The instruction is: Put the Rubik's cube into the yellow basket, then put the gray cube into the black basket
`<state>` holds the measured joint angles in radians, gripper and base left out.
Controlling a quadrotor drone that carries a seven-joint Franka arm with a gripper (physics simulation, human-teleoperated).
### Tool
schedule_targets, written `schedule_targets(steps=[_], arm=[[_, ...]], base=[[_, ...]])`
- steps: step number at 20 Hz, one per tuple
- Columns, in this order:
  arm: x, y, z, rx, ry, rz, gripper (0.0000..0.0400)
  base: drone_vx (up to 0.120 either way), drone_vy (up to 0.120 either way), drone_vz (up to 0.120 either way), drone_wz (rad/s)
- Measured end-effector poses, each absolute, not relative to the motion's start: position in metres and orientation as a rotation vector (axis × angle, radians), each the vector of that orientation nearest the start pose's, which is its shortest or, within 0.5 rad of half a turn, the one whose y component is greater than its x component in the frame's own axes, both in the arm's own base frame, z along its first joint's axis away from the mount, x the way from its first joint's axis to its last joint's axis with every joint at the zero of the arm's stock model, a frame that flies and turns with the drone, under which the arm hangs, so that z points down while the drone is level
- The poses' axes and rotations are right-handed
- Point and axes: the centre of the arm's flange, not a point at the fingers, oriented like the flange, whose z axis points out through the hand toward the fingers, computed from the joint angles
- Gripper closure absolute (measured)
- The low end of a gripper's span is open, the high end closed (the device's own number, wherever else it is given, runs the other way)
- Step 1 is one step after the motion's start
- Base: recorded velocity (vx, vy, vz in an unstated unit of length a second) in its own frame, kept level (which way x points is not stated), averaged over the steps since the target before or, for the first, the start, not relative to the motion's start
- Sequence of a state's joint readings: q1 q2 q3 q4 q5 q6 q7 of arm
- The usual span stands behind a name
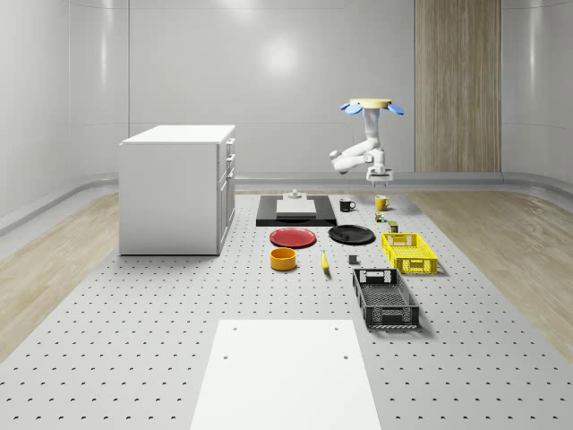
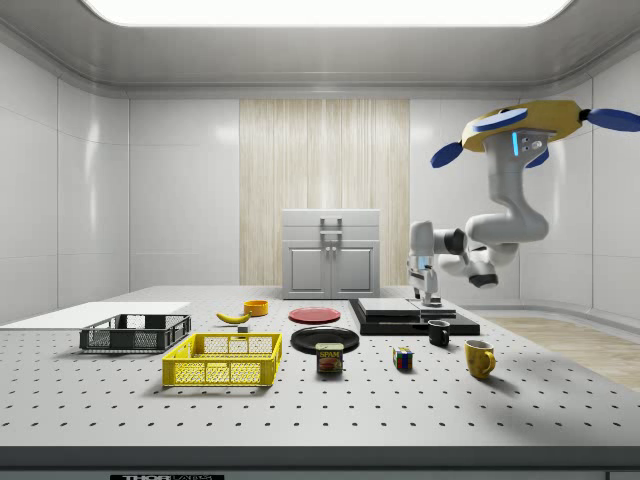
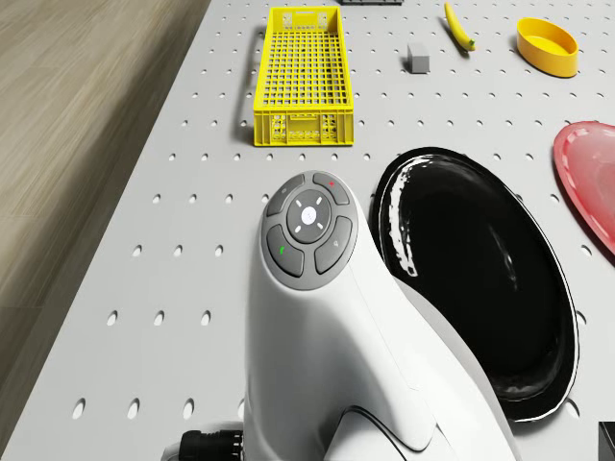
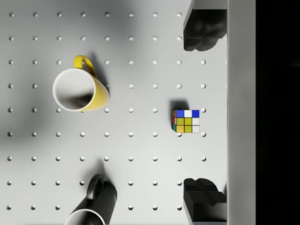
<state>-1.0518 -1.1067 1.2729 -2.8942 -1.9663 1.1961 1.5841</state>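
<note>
Above the table's (image 1: pixel 134 358) far end, hovering: drone (image 1: pixel 371 106), with gripper (image 4: pixel 201 115) hanging over the Rubik's cube (image 4: pixel 186 121), fingers (image 4: pixel 201 30) spread apart, cube on the table to one side of yellow mug (image 4: pixel 80 90) and black mug (image 4: pixel 96 206), apart from yellow basket (image 1: pixel 408 253).

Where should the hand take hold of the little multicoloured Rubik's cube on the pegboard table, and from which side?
Probably from straight above, closing on two opposite vertical faces of the multicoloured Rubik's cube. It sits flat on the table, apart from the yellow mug and black mug, and the open hand hangs above it, fingers either side.
</note>
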Motion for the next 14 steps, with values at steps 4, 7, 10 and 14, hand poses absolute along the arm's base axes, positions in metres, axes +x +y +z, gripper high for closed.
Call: schedule_targets(steps=[4,7,10,14], arm=[[0.3068,0.0001,0.4908,0.003,-0.003,0.784,0.0],[0.3068,0.0,0.4908,0.002,-0.003,0.784,0.0],[0.3068,-0.0001,0.4908,0.002,-0.003,0.784,0.0],[0.3068,-0.0001,0.4908,0.001,-0.002,0.784,0.0]], base=[[0.12,0.0,-0.12,0.0],[0.12,-0.067,-0.12,0.0],[0.12,-0.04,-0.027,0.0],[0.07,0.0,-0.02,0.0]])
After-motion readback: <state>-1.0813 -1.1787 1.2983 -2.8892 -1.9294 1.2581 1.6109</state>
